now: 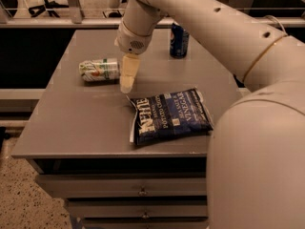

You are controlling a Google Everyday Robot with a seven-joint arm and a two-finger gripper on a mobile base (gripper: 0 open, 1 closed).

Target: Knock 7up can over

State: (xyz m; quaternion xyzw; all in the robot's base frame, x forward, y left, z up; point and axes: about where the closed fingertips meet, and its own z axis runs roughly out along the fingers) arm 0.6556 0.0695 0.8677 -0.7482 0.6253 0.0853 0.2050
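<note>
The 7up can (99, 70), white and silver with green markings, lies on its side on the grey table (81, 118), left of middle. My gripper (127, 80) hangs from the arm just right of the can, its pale fingers pointing down above the tabletop, a small gap away from the can's right end. It holds nothing that I can see.
A dark blue soda can (179, 40) stands upright at the back of the table. A dark blue chip bag (170, 116) lies flat near the front right. My arm's large shell (257, 156) fills the right side. Drawers (143, 191) sit below the tabletop.
</note>
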